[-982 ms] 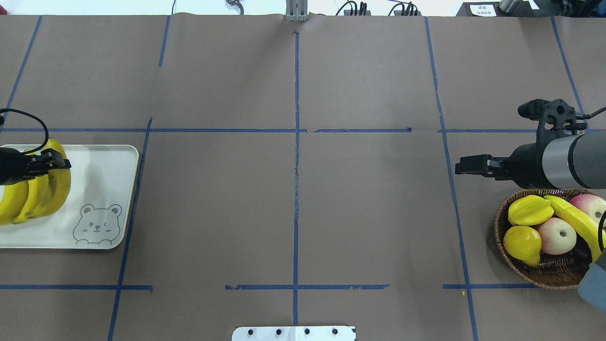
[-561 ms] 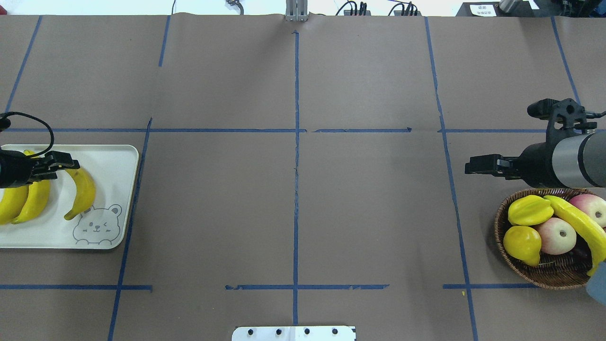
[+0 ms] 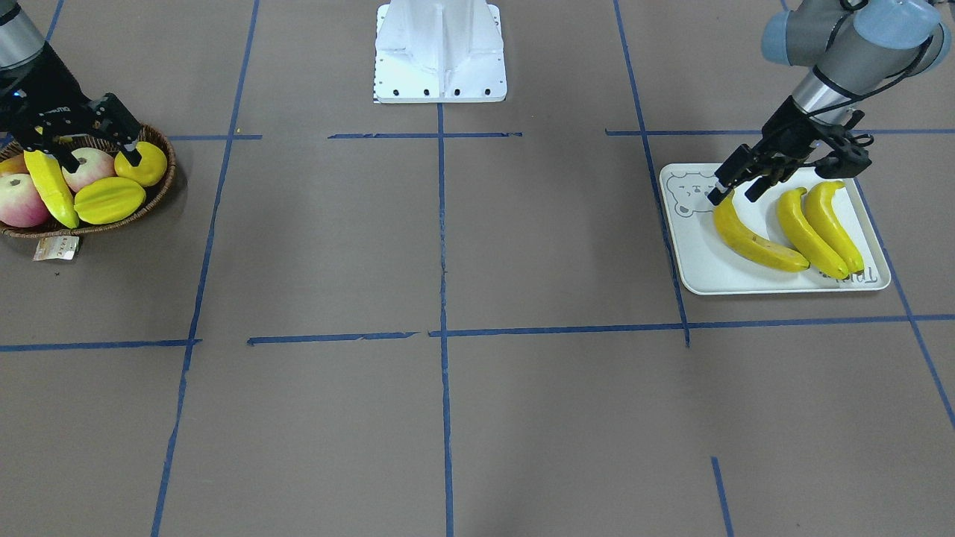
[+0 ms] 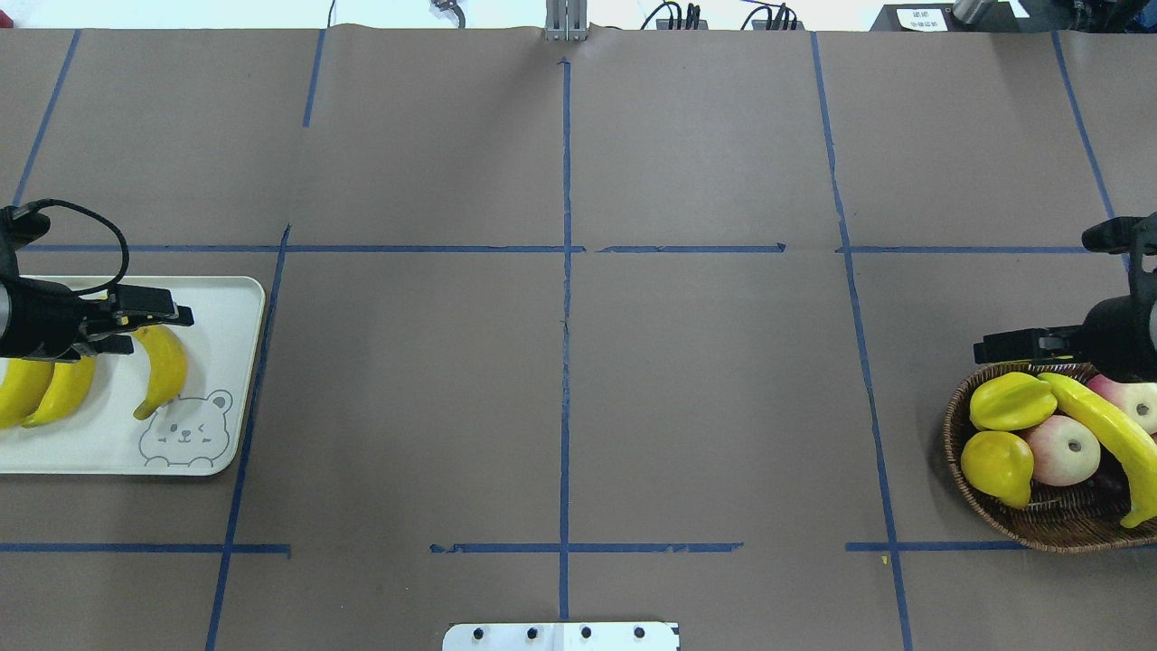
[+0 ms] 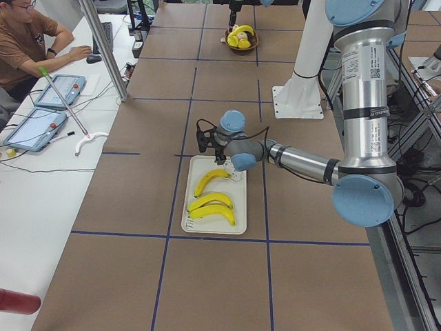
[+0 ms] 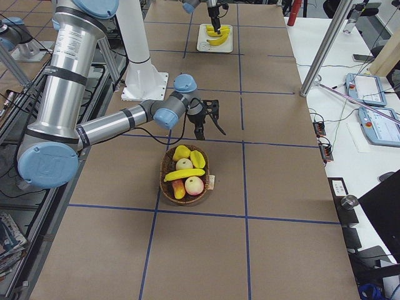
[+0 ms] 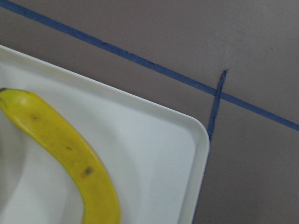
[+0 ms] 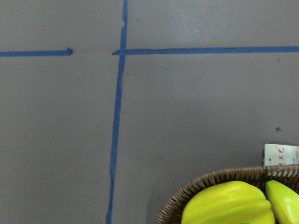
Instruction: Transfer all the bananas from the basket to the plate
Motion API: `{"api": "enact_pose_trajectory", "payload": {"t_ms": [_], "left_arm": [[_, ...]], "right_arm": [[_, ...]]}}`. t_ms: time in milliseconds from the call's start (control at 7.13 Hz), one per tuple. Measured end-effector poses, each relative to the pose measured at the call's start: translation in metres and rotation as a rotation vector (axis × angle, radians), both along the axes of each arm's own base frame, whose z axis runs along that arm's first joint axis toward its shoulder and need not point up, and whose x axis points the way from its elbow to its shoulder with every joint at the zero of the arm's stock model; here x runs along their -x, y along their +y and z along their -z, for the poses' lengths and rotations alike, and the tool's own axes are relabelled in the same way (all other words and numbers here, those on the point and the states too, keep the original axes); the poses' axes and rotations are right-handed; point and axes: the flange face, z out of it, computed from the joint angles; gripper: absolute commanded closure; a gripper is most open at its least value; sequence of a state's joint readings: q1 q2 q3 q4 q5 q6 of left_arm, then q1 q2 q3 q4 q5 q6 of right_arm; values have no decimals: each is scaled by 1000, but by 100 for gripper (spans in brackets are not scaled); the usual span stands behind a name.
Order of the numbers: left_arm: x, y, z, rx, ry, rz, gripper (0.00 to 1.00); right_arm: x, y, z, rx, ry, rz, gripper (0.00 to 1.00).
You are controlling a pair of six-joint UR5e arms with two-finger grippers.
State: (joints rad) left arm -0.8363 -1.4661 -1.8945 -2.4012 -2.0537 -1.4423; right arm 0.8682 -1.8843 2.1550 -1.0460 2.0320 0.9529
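table (image 4: pixel 560 407): brown, taped;
done: three bananas (image 4: pixel 163 366) lying on plate (image 4: pixel 230 316), left edge;
pending: one banana (image 4: pixel 1107 429) sitting in basket (image 4: pixel 1012 520), right edge;
jaws: left gripper (image 4: pixel 181 307), right gripper (image 4: pixel 985 348) hanging spread, empty

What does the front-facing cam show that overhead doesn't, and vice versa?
Front-facing only: the paper tag by the basket rim, and the whole plate with all three bananas complete. Overhead only: cables along the far table edge; it crops the plate and two bananas. Both: one banana lying in the basket, and the left gripper, fingers open, over the plate.
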Motion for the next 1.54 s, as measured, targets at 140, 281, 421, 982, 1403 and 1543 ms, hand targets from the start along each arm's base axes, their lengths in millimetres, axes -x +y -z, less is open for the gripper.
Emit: {"api": "enact_pose_trajectory", "payload": {"t_ms": [140, 281, 421, 982, 1403, 1543], "left_arm": [[-4, -4, 27, 6, 1, -4, 1], [-6, -6, 45, 6, 4, -6, 1], [-7, -7, 52, 6, 6, -6, 1], [-7, -7, 58, 2, 10, -6, 1], [-6, -7, 61, -1, 14, -4, 1], [-6, -7, 61, -2, 15, -4, 1]], "right_arm": [[-22, 9, -26, 4, -5, 41, 0], [-42, 23, -61, -9, -2, 78, 0], [-59, 39, -102, -27, -5, 106, 0], [-78, 68, -182, -19, -12, 141, 0], [-74, 68, -181, -12, -35, 162, 2], [-74, 69, -182, -8, -35, 167, 3]]}}
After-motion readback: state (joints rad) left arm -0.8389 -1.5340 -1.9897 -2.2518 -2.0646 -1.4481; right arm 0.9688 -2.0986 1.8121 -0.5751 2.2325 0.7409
